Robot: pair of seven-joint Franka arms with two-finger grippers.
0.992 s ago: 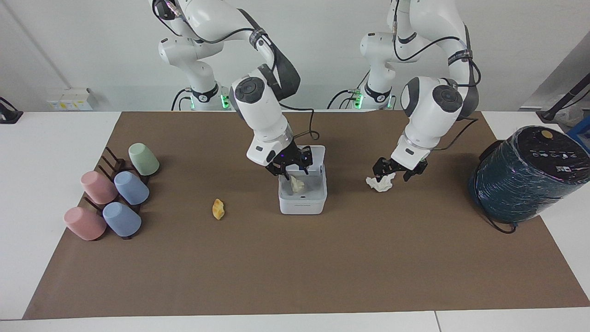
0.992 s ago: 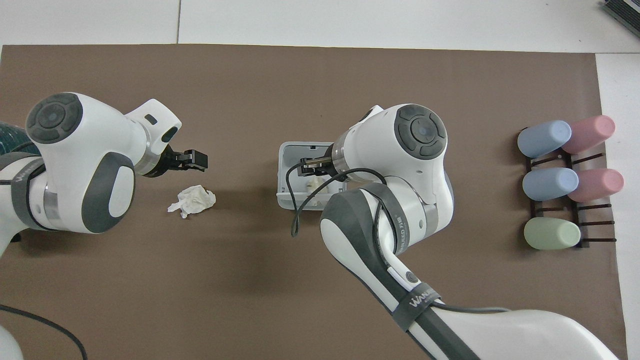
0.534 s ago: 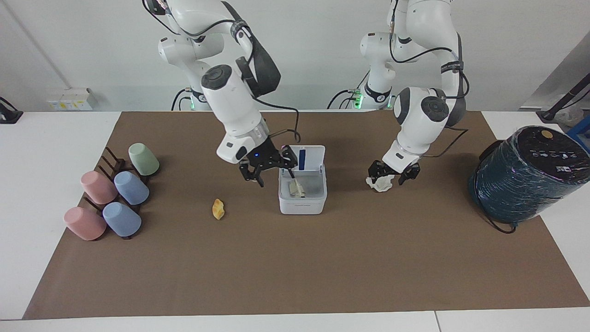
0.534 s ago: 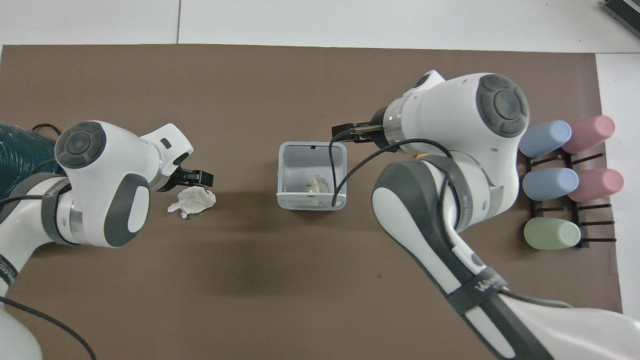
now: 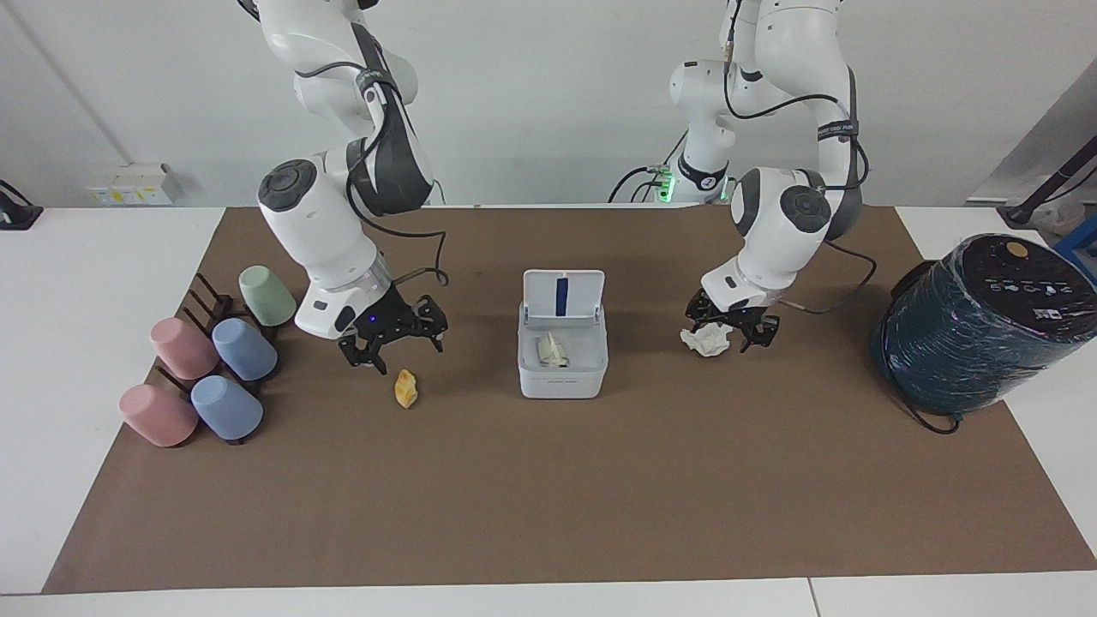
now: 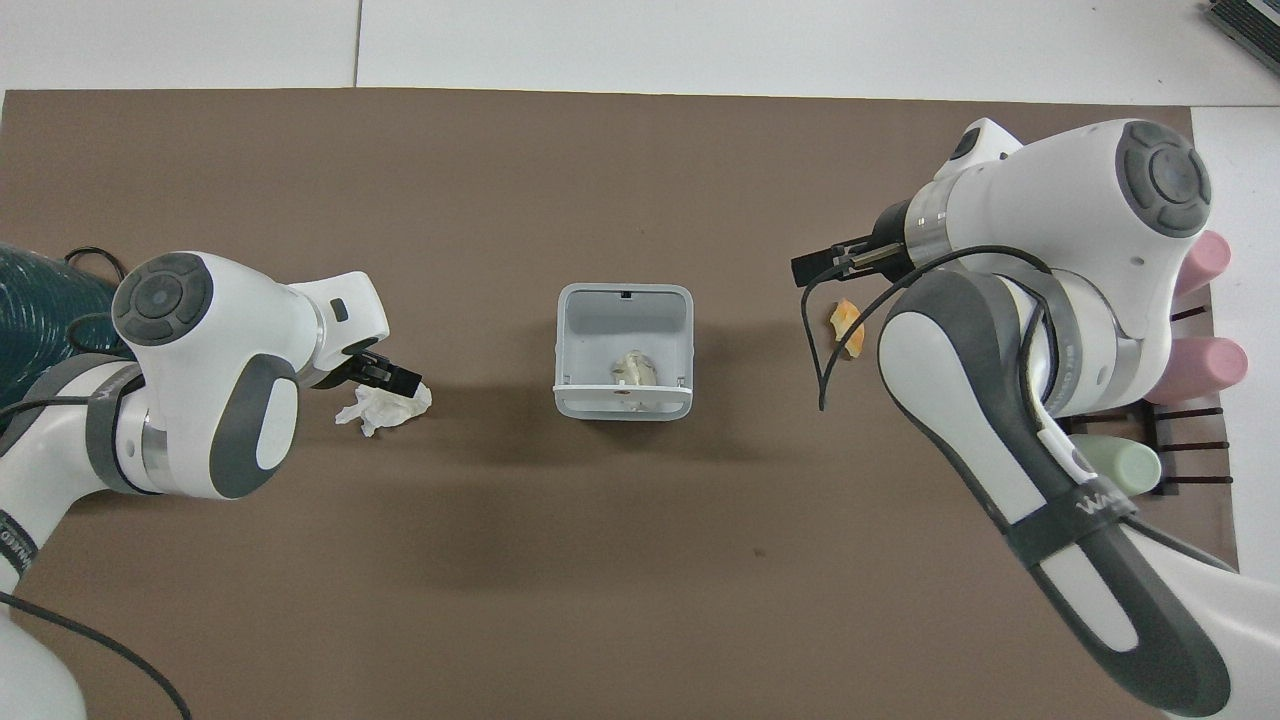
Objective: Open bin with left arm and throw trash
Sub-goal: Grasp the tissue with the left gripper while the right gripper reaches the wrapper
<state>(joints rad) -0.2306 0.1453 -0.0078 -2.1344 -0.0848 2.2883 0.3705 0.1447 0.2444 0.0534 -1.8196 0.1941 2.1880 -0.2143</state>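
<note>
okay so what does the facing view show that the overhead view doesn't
Only the facing view shows the blue strip inside the bin's raised lid, the robot bases, and all five cups on the rack.

Only the overhead view looks straight down into the bin.

Both show one wad in the open bin, the open left gripper above the white tissue wad, and the open right gripper above the yellow lump.
</note>
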